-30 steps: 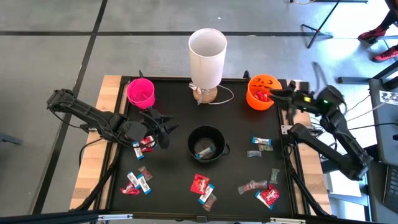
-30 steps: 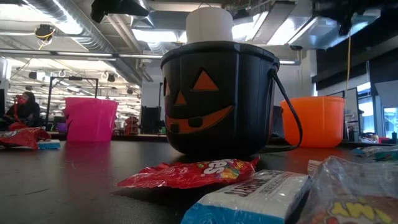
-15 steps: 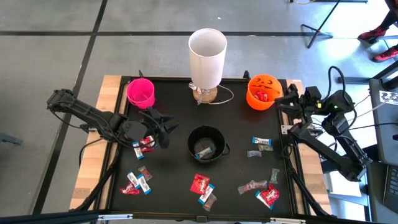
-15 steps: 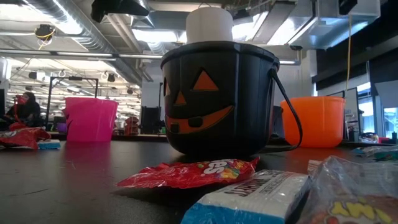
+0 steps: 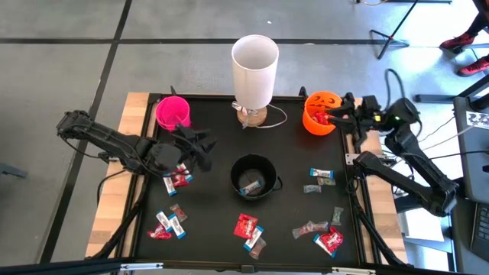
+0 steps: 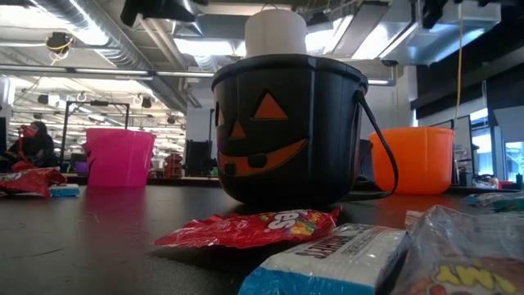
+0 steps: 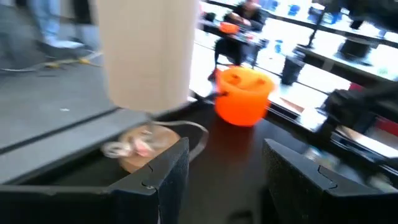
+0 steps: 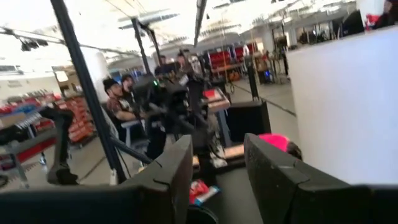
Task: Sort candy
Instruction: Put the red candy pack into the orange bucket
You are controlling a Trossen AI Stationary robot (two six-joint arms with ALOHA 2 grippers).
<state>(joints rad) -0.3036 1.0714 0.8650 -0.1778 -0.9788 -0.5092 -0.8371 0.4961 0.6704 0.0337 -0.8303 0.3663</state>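
**Crinkled wrappers scattered around a black pumpkin pail**

Glossy foil and plastic fill the nearest part of the low view: a red packet (image 6: 250, 227) lies flat before the black pumpkin bucket (image 6: 288, 131), with a blue-and-white silvery bar (image 6: 327, 258) just beside it. From above, the candy (image 5: 248, 229) lies in loose clusters on the matte black table (image 5: 214, 244), on the near side of that black bucket (image 5: 254, 177) or level with it, some to its left and some to its right. One or two wrappers rest inside the bucket itself; the exact count of sweets I cannot tell.

Three containers and a lamp stand here. The black bucket is round, smooth plastic with an orange carved face and a thin wire handle. Left of it and farther back is a pink cup (image 5: 173, 113), a tapered shape. Right of it and farther back sits an orange pumpkin bucket (image 5: 320, 112) holding red packets. Directly behind it rises a tall white cylinder (image 5: 254, 61) on a round wooden base.

Two arms are at work. The left gripper (image 5: 200, 145) hangs just left of the black bucket, above red and blue sweets (image 5: 177, 179), its dark fingers (image 7: 166, 180) spread apart and holding nothing. The right gripper (image 5: 340, 116) is at the orange pumpkin bucket's rim, fingers (image 8: 171, 180) parted and bare.
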